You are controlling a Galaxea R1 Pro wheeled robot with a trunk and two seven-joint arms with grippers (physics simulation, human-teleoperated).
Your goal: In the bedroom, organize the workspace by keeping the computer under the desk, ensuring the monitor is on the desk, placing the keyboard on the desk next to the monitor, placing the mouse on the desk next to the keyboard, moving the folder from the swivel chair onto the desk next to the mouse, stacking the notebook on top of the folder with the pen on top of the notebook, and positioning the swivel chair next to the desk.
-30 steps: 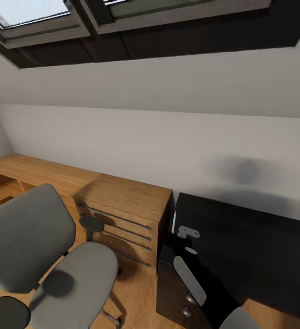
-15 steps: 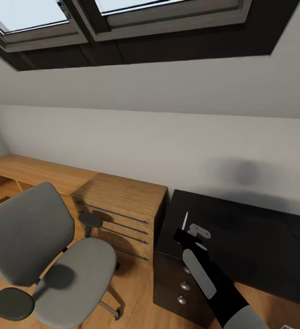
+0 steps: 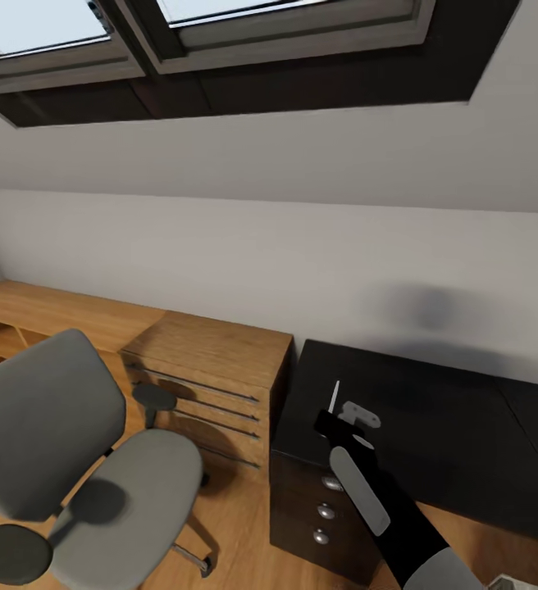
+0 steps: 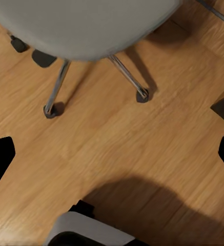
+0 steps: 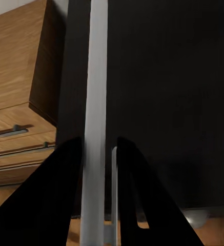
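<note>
My right gripper [image 3: 328, 421] is shut on the pen [image 3: 334, 396], a thin white stick pointing up, just above the drawer end of the black desk [image 3: 441, 410]. In the right wrist view the pen [image 5: 96, 97] runs between the two black fingers [image 5: 65, 184] over the dark desk top [image 5: 168, 77]. The grey swivel chair [image 3: 129, 483] stands on the wood floor to the left of the desk, its seat bare. My left gripper [image 4: 112, 154] hangs open over the floor beside the chair's chrome base [image 4: 58, 87].
A low light-wood cabinet [image 3: 216, 352] with drawer rails stands between the chair and the desk, touching the desk's end. Three silver-knobbed drawers [image 3: 325, 510] face the floor side. A sloped grey wall with skylights [image 3: 285, 24] rises behind.
The right gripper with the pen is still over the desk's drawer end. The whole view has shifted slightly, so chair and cabinet sit further left.
</note>
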